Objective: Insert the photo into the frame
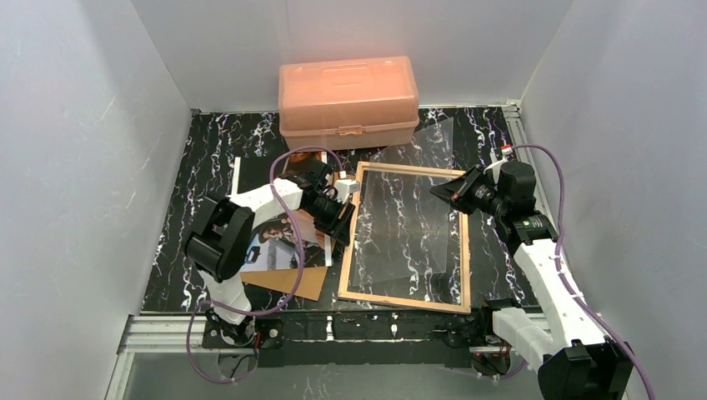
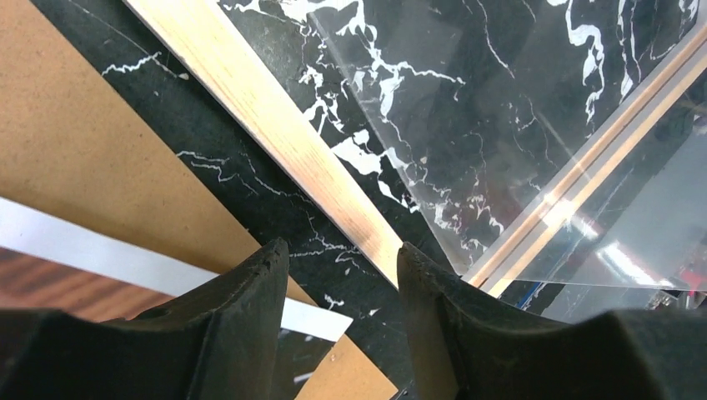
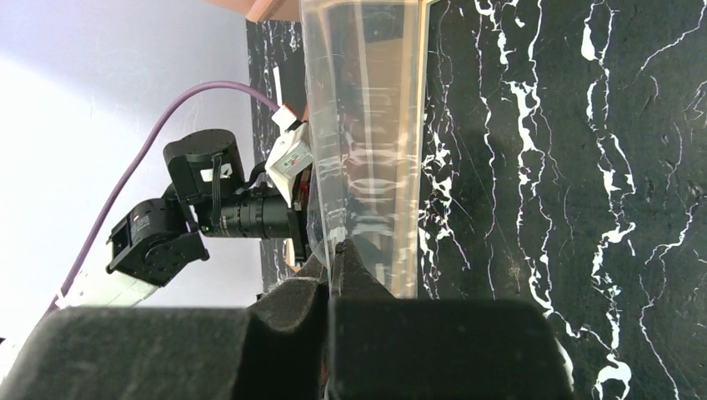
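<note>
Black, white-veined marble table, white walls. Frame lies flat, tan back off; photo just left of it. Left gripper fingers parted at frame's left rail; right gripper pinches clear sheet.

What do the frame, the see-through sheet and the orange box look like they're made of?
The frame looks like bare light wood, grain showing. The sheet: clear glossy plastic, possibly glass, with reflections. The box: translucent orange plastic, moulded lid.
</note>
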Available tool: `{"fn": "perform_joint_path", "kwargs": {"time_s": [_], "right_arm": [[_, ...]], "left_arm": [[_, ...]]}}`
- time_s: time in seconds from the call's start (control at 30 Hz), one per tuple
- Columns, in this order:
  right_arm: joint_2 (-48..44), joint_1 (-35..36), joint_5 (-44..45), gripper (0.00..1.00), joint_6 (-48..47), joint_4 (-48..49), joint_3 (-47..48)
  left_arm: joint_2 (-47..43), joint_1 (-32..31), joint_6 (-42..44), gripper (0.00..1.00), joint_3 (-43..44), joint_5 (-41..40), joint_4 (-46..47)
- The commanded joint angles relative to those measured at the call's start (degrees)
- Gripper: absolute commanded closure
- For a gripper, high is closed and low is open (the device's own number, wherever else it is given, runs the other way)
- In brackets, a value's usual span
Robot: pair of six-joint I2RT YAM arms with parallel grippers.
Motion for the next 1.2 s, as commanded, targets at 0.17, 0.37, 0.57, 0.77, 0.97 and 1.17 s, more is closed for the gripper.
{"fn": "perform_joint_path", "kwargs": {"time_s": [0.17, 0.37, 0.57, 0.77, 0.97, 1.17], "right_arm": [[-0.06, 0.03, -1.26, 0.99, -2.51, 1.79, 0.74], [0.21, 0.04, -2.05, 0.99, -0.41, 5.07, -1.22], [0.95, 0.03, -2.70, 0.99, -1.29, 5.64, -1.47], [0.47, 0.00, -2.81, 0.99, -0.10, 6.81, -2.52], [0.23, -0.02, -3.43, 0.99, 0.37, 6.48, -2.60], [-0.78, 0.02, -3.85, 0.99, 2.70, 6.76, -4.03]], "left_arm": [[1.92, -0.57, -2.04, 0.56, 1.48, 1.35, 2.46], [2.65, -0.57, -2.08, 0.62, 1.20, 1.00, 3.11], [3.62, -0.57, -2.08, 0.65, 1.19, 0.54, 3.16], [3.57, -0.56, -2.07, 0.69, 0.76, 0.03, 2.97], [3.22, -0.61, -3.75, 0.72, 0.44, -0.05, 2.92], [2.80, -0.57, -3.57, 0.74, 0.31, -0.15, 2.63]]}}
